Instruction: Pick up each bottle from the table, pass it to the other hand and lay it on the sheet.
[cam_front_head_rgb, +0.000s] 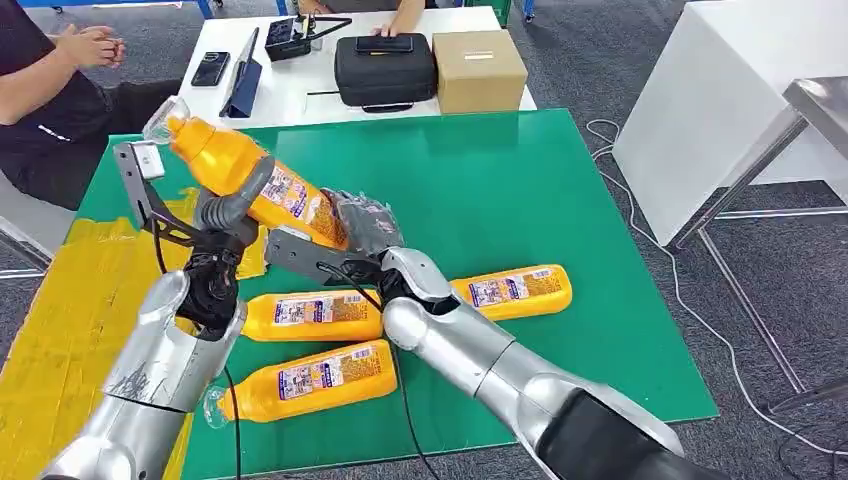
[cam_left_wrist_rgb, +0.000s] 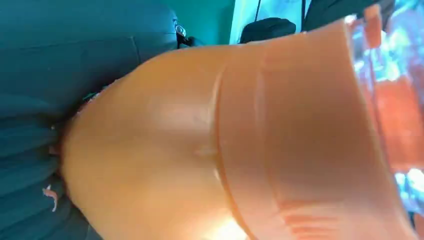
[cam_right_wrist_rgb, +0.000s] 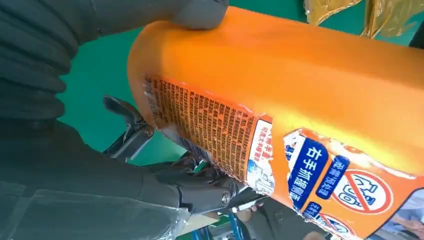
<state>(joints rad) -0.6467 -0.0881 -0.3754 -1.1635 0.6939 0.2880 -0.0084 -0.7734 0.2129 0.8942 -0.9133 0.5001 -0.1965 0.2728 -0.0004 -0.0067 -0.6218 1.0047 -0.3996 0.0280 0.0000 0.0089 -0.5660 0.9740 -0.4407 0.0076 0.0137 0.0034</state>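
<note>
Head view: both hands hold one orange plastic bottle with a clear cap (cam_front_head_rgb: 245, 170) tilted above the green surface (cam_front_head_rgb: 520, 190). The left hand (cam_front_head_rgb: 228, 215) wraps its middle and the right hand (cam_front_head_rgb: 362, 222) grips its base. Three more orange bottles (cam_front_head_rgb: 312, 316) lie flat below, beside the yellow sheet (cam_front_head_rgb: 70, 310).

Left wrist view: the bottle's shoulder (cam_left_wrist_rgb: 225, 150) looms close.

Right wrist view: dark fingers (cam_right_wrist_rgb: 150, 12) press the labelled base (cam_right_wrist_rgb: 280, 90).
</note>
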